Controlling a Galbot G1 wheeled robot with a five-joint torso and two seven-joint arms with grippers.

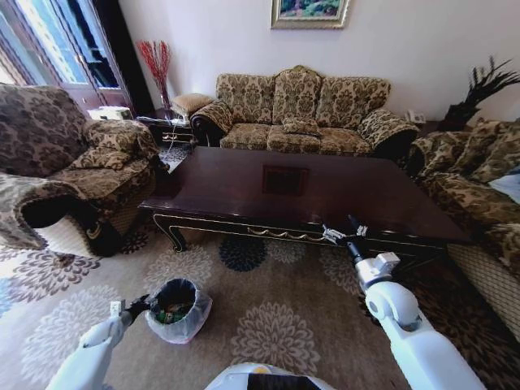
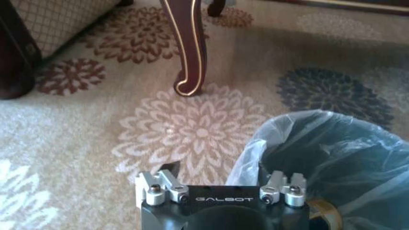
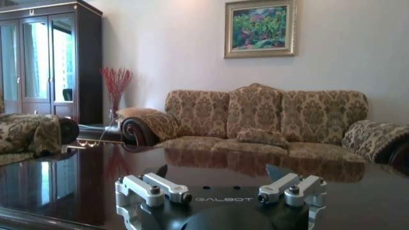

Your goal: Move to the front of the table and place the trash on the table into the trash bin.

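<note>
With both my left gripper [image 2: 221, 179] beside the trash bin [image 1: 178, 309] and right gripper [image 3: 221, 184] over the table [image 1: 244, 191] spread empty, I judge the bin's liner flimsy.

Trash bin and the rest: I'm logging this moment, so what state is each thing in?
Trash bin: upright on the carpet, liner open, litter inside.
Table: top bare of trash, glossy.
Left claw: open, empty, beside the bin's rim.
Right claw: open, empty, at the table's front edge.
Sofa: unoccupied, cushions in place.
</note>
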